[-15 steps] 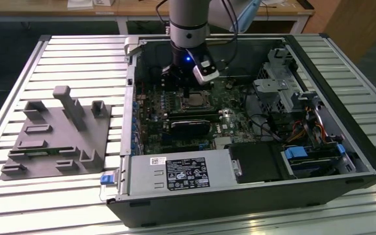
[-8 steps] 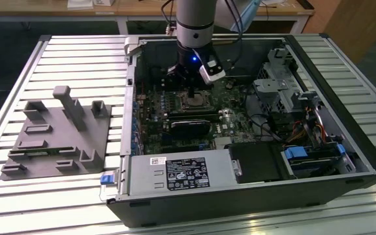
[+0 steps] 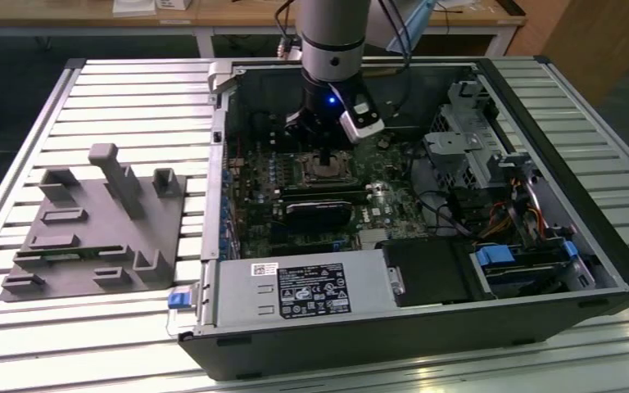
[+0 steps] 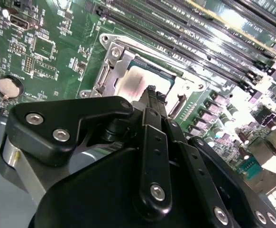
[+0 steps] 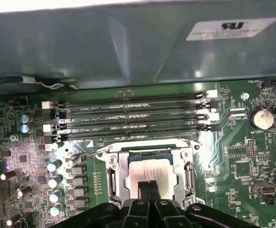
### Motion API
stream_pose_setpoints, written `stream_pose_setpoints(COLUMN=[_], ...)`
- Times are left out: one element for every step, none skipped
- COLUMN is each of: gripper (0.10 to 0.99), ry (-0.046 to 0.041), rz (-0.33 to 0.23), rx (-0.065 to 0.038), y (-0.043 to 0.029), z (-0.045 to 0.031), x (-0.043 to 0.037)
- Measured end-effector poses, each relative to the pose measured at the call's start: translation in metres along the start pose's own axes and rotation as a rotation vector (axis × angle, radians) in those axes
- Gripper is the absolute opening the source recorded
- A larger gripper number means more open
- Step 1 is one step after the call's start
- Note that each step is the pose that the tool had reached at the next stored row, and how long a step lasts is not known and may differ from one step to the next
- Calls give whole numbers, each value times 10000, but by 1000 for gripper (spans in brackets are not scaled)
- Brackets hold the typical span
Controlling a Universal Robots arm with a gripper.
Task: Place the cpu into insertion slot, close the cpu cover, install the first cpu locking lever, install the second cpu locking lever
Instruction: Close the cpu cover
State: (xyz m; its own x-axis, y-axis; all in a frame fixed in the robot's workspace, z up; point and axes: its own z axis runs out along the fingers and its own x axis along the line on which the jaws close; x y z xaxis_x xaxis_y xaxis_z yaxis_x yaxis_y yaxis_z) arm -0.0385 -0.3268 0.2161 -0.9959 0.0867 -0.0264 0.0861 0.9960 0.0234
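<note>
Gripper [image 5: 150, 189], its fingers drawn together, stood over the cpu [image 5: 146, 169], which lay flat in the insertion slot [image 5: 114, 173] of the motherboard [image 5: 237, 166]; we could not tell whether they touched. We judged that seating needed light, square pressure, with no corner riding the rim.

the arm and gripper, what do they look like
The arm is a silver-grey cylinder with a dark band, a small blue light and a pale box at its wrist; black cables run up beside it. The gripper is black, its jointed links fastened with silver screws.
</note>
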Motion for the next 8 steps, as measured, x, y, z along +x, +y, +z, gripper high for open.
stream_pose_setpoints(gripper=[106,106,106,106,106,106,106,106], ry=[-1,-1,-1,-1,-1,-1,-1,-1], rz=[0,0,0,0,-2,-3,-5,-6], rx=[5,11,14,14,14,15,15,14], y=[-1,-2,-1,-1,0,1,1,2], z=[0,0,0,0,1,1,1,1], x=[-2,-7,-14,-24,-35,-42,-49,-54])
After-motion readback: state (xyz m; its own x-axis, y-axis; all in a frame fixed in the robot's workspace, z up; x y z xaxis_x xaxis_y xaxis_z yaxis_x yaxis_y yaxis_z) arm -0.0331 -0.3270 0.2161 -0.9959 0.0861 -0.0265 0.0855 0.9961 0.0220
